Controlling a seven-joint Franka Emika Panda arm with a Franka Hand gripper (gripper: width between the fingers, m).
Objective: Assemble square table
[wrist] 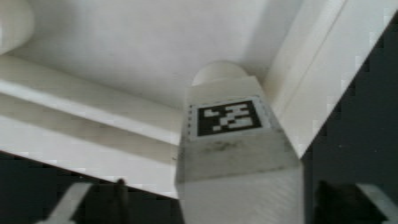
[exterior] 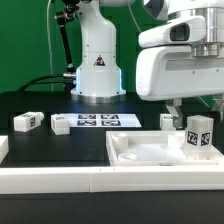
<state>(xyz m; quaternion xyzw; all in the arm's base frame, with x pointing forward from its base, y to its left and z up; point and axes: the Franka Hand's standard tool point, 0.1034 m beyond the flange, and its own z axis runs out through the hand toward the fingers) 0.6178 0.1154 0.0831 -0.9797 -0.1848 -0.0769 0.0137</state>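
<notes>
Closest to you in the ext. view: long white border rail (exterior: 100, 182) running across the front of the black table (exterior: 45, 150). Just behind it, on the ext. view's right, you've got the large white square plastic tabletop w/ raised rim (exterior: 135, 152), lying flat. Robot's white base (exterior: 97, 65) stands at the back, centre. In front of it lies the marker board (exterior: 97, 121), flat on the table.

Gripper (exterior: 196, 107) hangs over the tabletop's right part, straddling an upright white tagged leg block (exterior: 200, 137) that stands on the tabletop near its rim. In the wrist view you can see both dark fingers (wrist: 86, 203) standing apart, one each side of that block, w/ a gap on both sides, so nothing is clamped.

Smaller bits: left-most leg block (exterior: 27, 122) and second leg block (exterior: 60, 124) sit near each other beside the marker board; third leg block (exterior: 168, 121) sits just behind the tabletop's far rim.
</notes>
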